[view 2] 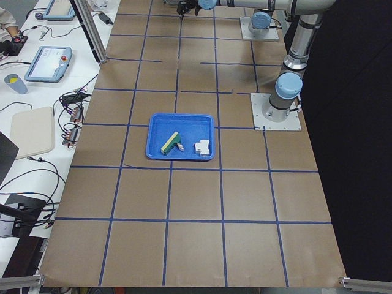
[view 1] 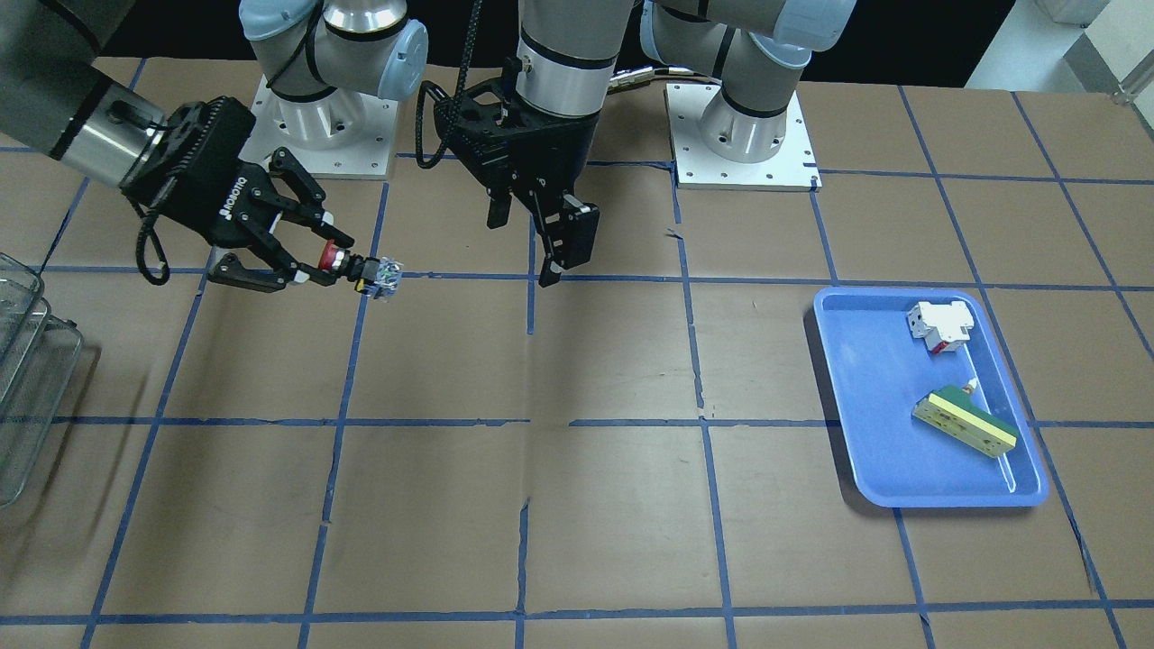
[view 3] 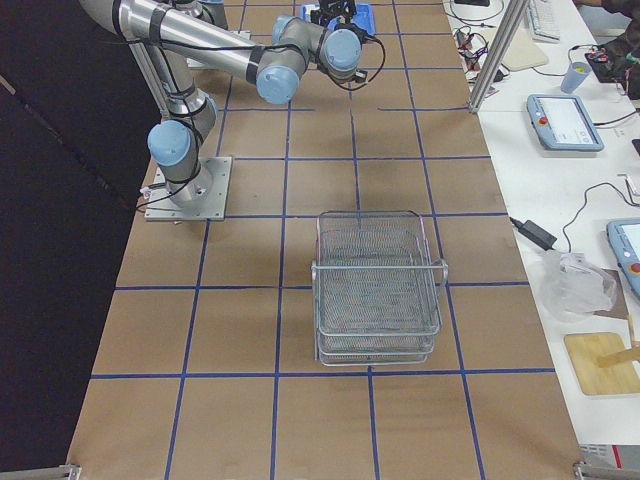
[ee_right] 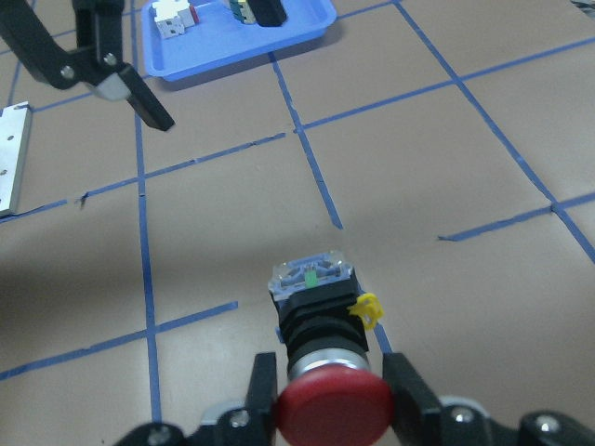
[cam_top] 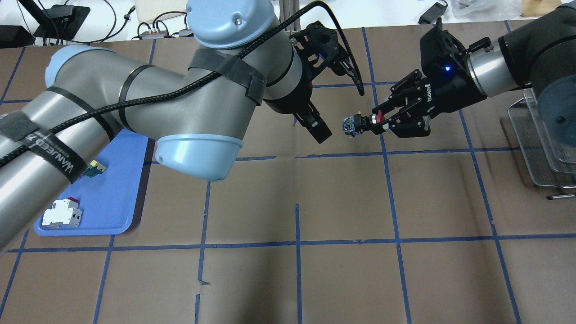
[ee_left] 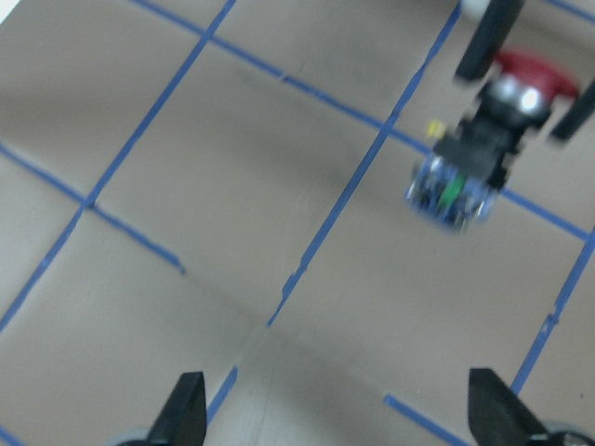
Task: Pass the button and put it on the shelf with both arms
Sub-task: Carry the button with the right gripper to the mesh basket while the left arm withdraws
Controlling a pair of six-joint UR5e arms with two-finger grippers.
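The button (view 1: 361, 268) has a red cap and a black body. My right gripper (view 1: 326, 260) is shut on its red cap and holds it slanting down above the table, body pointing at my left gripper. It also shows in the overhead view (cam_top: 360, 122) and both wrist views (ee_left: 474, 153) (ee_right: 321, 316). My left gripper (view 1: 523, 248) is open and empty, a short way from the button's free end, not touching it. The wire shelf (view 1: 27, 379) stands at the table's end on my right, beyond the right arm (cam_top: 540, 148) (view 3: 378, 285).
A blue tray (view 1: 865, 451) lies on my left side. It holds a white block with a red bit (view 1: 939, 324) and a green-and-cream bar (view 1: 963, 422). The brown table has a grid of blue tape lines.
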